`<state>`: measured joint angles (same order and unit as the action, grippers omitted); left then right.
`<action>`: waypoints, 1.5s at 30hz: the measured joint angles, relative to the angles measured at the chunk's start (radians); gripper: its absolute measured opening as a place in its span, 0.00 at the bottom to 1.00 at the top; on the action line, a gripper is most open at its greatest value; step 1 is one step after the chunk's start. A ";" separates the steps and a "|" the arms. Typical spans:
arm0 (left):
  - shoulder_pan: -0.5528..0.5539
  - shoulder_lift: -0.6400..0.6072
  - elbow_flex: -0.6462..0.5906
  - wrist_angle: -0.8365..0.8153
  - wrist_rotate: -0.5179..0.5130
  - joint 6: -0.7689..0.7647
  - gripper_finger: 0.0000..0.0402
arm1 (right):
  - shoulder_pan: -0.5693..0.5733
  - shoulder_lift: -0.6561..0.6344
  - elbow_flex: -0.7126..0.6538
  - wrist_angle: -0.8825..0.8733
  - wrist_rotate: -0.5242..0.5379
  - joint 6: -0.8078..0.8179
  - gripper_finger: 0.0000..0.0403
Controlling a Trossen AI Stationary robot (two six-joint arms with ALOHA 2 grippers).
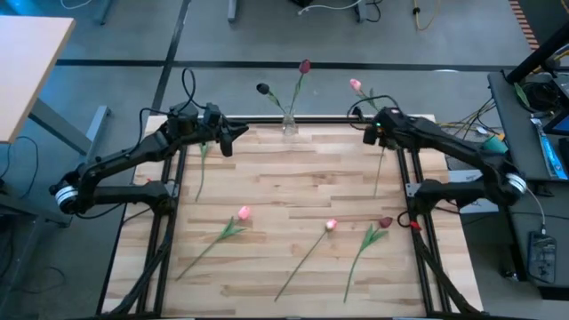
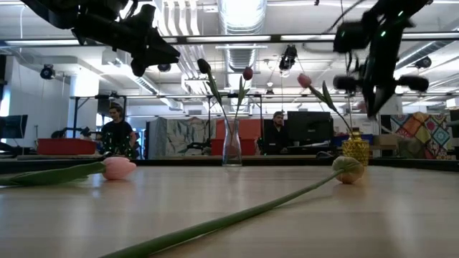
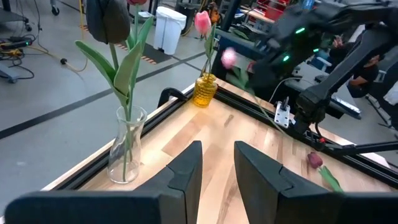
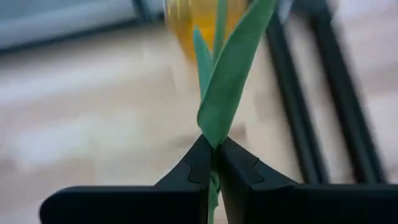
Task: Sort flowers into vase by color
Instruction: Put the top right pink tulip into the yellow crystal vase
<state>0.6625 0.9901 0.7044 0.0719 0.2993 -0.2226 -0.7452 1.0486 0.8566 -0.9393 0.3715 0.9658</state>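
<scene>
Three tulips lie on the wooden table (image 1: 293, 178) toward six o'clock: two pink (image 1: 243, 213) (image 1: 332, 225), one maroon (image 1: 384, 222), stems trailing toward seven. The right gripper (image 4: 214, 163) at one o'clock is clamped on a pink tulip's (image 1: 356, 85) stem, head pointing to eleven. The left gripper (image 3: 217, 163), at eleven, stands parted, holding nothing. The low view shows people (image 2: 115, 130) at desks beyond the glass vase (image 2: 232, 143) and yellow vase (image 2: 354, 148).

We count eight flowers: four pink (image 1: 244, 212), three maroon (image 1: 385, 221), one with its head hidden. Two vases stand on the bench (image 1: 302, 178): one clear (image 1: 289, 124), one yellow (image 3: 204, 91).
</scene>
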 joint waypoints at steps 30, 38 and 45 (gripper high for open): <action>0.000 0.000 0.000 0.002 0.000 0.001 0.20 | -0.021 -0.003 0.000 1.133 0.564 -1.120 0.03; 0.000 -0.001 0.000 0.000 0.000 0.001 0.20 | -0.084 0.086 0.000 1.297 0.511 -1.161 0.03; 0.000 -0.001 0.000 0.000 0.000 0.001 0.20 | -0.126 0.132 -0.002 1.319 0.484 -1.122 0.03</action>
<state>0.6626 0.9894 0.7044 0.0715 0.2989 -0.2218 -0.8712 1.1810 0.8544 0.3794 0.8554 -0.1560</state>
